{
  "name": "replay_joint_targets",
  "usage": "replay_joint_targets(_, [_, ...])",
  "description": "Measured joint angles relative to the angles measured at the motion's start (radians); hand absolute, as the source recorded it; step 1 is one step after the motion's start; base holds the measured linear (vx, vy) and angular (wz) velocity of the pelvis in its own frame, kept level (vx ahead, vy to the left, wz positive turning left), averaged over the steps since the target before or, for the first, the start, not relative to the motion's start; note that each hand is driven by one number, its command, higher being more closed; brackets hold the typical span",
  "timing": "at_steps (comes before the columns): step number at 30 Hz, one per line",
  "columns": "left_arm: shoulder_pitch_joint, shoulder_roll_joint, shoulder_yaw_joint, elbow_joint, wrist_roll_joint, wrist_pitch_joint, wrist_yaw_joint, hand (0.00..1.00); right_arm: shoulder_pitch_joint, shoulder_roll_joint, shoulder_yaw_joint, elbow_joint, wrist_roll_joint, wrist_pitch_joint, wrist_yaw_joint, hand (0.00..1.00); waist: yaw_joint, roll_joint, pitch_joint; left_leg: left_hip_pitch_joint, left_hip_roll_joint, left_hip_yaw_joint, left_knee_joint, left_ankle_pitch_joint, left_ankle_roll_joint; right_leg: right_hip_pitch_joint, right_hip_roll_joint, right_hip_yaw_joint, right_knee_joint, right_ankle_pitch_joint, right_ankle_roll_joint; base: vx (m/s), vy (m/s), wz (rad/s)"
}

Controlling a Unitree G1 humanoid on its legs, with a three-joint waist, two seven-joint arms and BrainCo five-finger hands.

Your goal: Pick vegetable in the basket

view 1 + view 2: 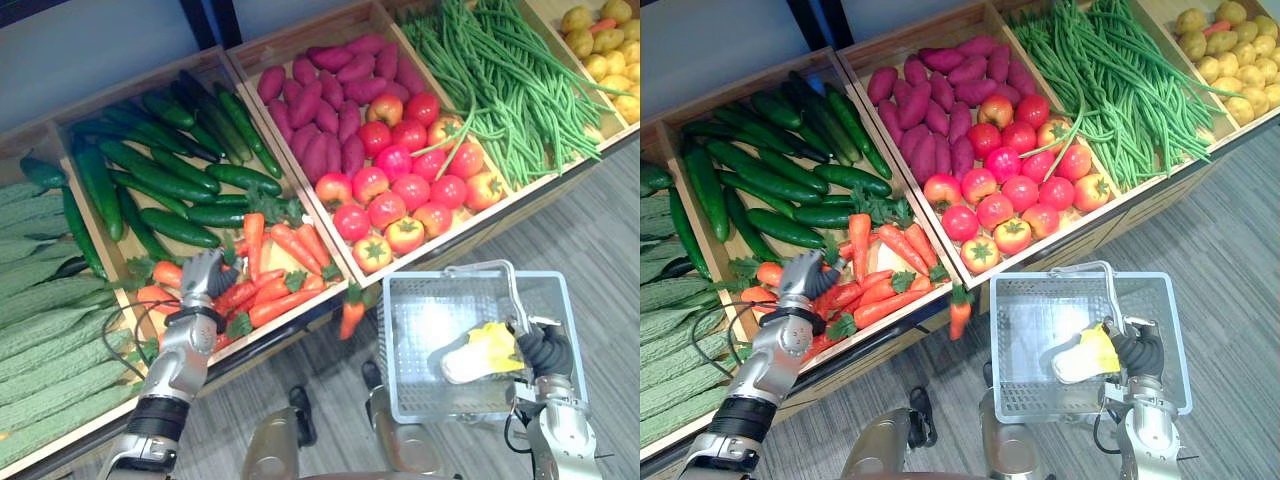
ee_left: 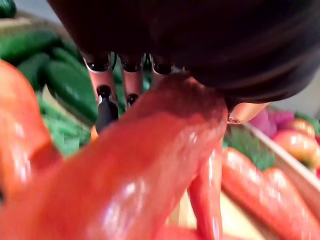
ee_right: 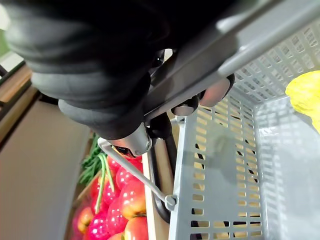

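Left wrist view shows the left hand wrapped round a glossy orange carrot in the wooden crate, so it should lift straight up, clear of the neighbouring carrots, toward the grey perforated plastic basket, whose metal handle the right hand clasps.

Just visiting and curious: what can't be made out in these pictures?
- What the yellow-and-white item in the grey slatted plastic basket is: eye views, right hand covers its end.
- Yellow round potatoes: eye views, cut off by the edge.
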Motion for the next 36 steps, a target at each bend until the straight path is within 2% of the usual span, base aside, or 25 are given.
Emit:
replay_joint_targets(4, [0.066,-0.059,0.033,-0.201,-0.068,-0.007,0.079,1.00,0.023,0.020,0.002,-0.035,-0.001,0.011,0.001,1.00,0.005,-0.003,-0.003,0.015,-0.002,0.005,-0.011,-0.002,0.005,0.014,-0.003,-0.001,-0.002,0.000,0.000,-0.02,0.000,0.01])
replay_joint_targets(7, [0.090,-0.106,0.036,-0.253,-0.094,-0.022,0.105,1.00,0.023,0.033,0.002,-0.035,-0.002,0.020,0.001,1.00,0.005,-0.010,-0.014,0.016,0.000,0.004,-0.010,0.000,0.001,0.017,-0.003,-0.004,-0.004,0.000,0.000,0.01,-0.003,0.01])
replay_joint_targets(11, [0.127,-0.173,0.035,-0.308,-0.156,-0.054,0.110,1.00,0.035,0.056,0.002,-0.035,-0.011,0.034,0.002,1.00,0.005,-0.027,-0.039,0.019,0.004,0.003,-0.003,0.000,0.000,0.028,-0.003,-0.013,-0.016,0.002,0.001,0.03,0.003,0.04])
replay_joint_targets(15, [0.170,-0.226,0.035,-0.329,-0.281,-0.098,0.116,1.00,0.047,0.086,0.001,-0.035,-0.020,0.039,0.001,1.00,0.004,-0.032,-0.056,0.032,0.013,0.009,0.028,-0.010,0.010,0.048,0.003,-0.009,-0.017,0.002,0.002,0.02,0.014,-0.04])
replay_joint_targets(19, [0.229,-0.277,0.025,-0.357,-0.381,-0.129,0.107,1.00,0.054,0.116,0.003,-0.034,-0.021,0.040,0.006,1.00,0.027,-0.030,-0.079,0.032,0.049,0.041,0.085,-0.050,0.001,0.049,0.036,0.032,-0.015,0.007,0.007,-0.02,0.011,-0.34])
replay_joint_targets(25, [0.230,-0.289,-0.049,-0.359,-0.436,-0.145,0.076,1.00,0.051,0.134,0.009,-0.033,-0.036,0.043,0.005,1.00,0.029,-0.032,-0.080,0.030,0.093,0.106,0.147,-0.076,0.013,0.030,0.063,0.068,-0.015,0.030,0.015,-0.06,0.015,-0.43])
replay_joint_targets(27, [0.230,-0.311,-0.071,-0.359,-0.446,-0.154,0.061,1.00,0.034,0.143,0.017,-0.014,-0.041,0.044,0.004,1.00,0.036,-0.039,-0.080,0.041,0.123,0.177,0.156,-0.080,0.025,-0.020,-0.018,-0.130,0.045,0.013,-0.030,-0.10,-0.008,-0.77])
replay_joint_targets(28, [0.230,-0.312,-0.071,-0.359,-0.446,-0.154,0.060,1.00,0.024,0.144,0.023,-0.009,-0.041,0.045,0.002,1.00,0.040,-0.042,-0.080,0.048,0.132,0.198,0.157,-0.080,0.025,-0.037,-0.042,-0.176,0.099,0.005,-0.039,-0.07,-0.074,-1.01])
replay_joint_targets(30, [0.244,-0.317,-0.075,-0.361,-0.447,-0.154,0.060,1.00,-0.002,0.141,0.050,0.014,-0.045,0.045,-0.011,1.00,0.055,-0.049,-0.082,0.109,0.178,0.301,0.146,-0.078,0.018,-0.030,-0.133,-0.384,0.289,-0.069,-0.081,-0.02,-0.144,-1.22])
replay_joint_targets(32, [0.269,-0.328,-0.076,-0.367,-0.461,-0.169,0.061,1.00,-0.048,0.125,0.107,0.054,-0.058,0.042,-0.011,1.00,0.059,-0.052,-0.100,0.167,0.241,0.425,0.144,-0.086,-0.012,0.036,-0.254,-0.621,0.314,-0.149,-0.138,0.01,-0.192,-1.72])
replay_joint_targets(33, [0.275,-0.328,-0.076,-0.365,-0.466,-0.174,0.060,1.00,-0.070,0.119,0.123,0.076,-0.058,0.039,-0.011,1.00,0.059,-0.057,-0.112,0.174,0.256,0.459,0.152,-0.096,-0.032,0.048,-0.290,-0.685,0.304,-0.169,-0.135,0.03,-0.305,-2.13])
replay_joint_targets(34, [0.275,-0.326,-0.074,-0.350,-0.467,-0.177,0.059,1.00,-0.126,0.111,0.139,0.139,-0.058,0.034,-0.011,1.00,0.054,-0.066,-0.138,0.173,0.286,0.519,0.183,-0.113,-0.065,0.052,-0.322,-0.786,0.260,-0.197,-0.063,0.05,-0.311,-2.08])
replay_joint_targets(35, [0.267,-0.345,-0.077,-0.311,-0.469,-0.176,0.058,1.00,-0.191,0.090,0.139,0.217,-0.062,0.038,-0.017,1.00,0.049,-0.037,-0.143,0.181,0.317,0.535,0.164,-0.103,-0.081,0.048,-0.292,-0.842,0.225,-0.195,-0.087,0.09,-0.311,-1.96])
replay_joint_targets(36, [0.267,-0.359,-0.086,-0.299,-0.472,-0.176,0.057,1.00,-0.213,0.079,0.138,0.247,-0.068,0.040,-0.021,1.00,0.047,-0.032,-0.146,0.200,0.322,0.556,0.139,-0.094,-0.097,0.065,-0.293,-0.880,0.212,-0.196,-0.091,0.16,-0.235,-2.03])
